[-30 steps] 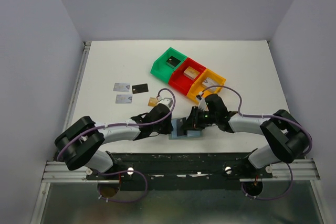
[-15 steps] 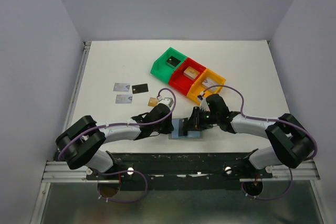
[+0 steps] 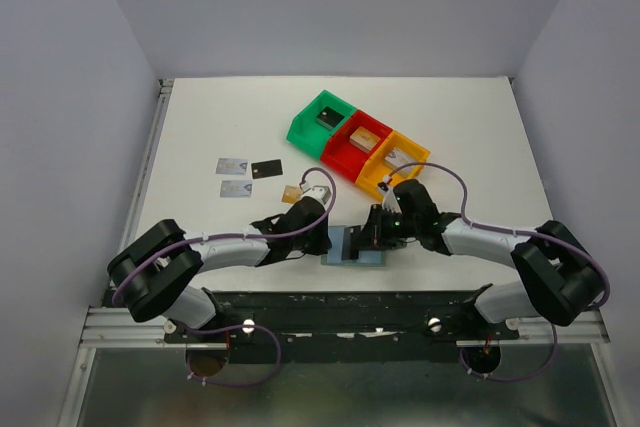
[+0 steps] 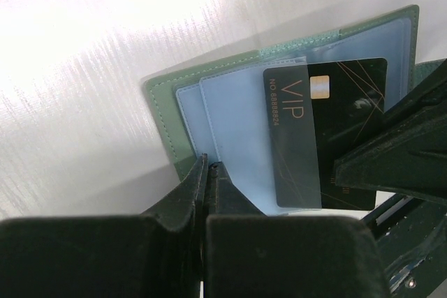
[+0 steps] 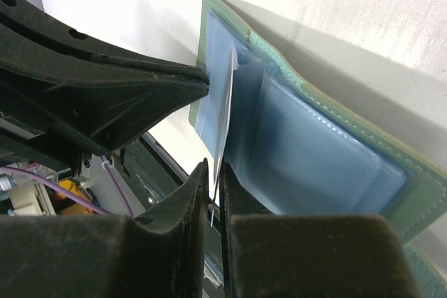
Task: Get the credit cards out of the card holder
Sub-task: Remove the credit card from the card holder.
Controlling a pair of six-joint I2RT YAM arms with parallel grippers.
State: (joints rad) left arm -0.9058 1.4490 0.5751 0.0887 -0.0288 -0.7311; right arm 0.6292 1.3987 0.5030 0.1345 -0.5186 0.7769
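Note:
The card holder (image 3: 350, 250) lies open near the table's front edge, green outside and blue inside (image 4: 230, 116). A black credit card (image 4: 349, 123) marked VIP sits partly in its clear slot. My left gripper (image 4: 207, 162) is shut, with its tips pressed on the holder's near edge (image 3: 328, 239). My right gripper (image 5: 215, 169) meets it from the other side (image 3: 368, 237). Its jaws are drawn narrow around the thin card edge (image 5: 225, 116) sticking out of the holder (image 5: 314, 158). Two silver-grey cards (image 3: 232, 165) (image 3: 236, 188), another black card (image 3: 266, 169) and a tan one (image 3: 291, 192) lie on the table to the left.
Green (image 3: 322, 119), red (image 3: 357, 144) and orange (image 3: 393, 162) bins stand in a diagonal row behind the holder, each with a small item inside. The black base rail (image 3: 340, 307) runs just in front of the holder.
The right arm's elbow has drifted a little to the right. Both grippers stay at the holder, which has not moved.

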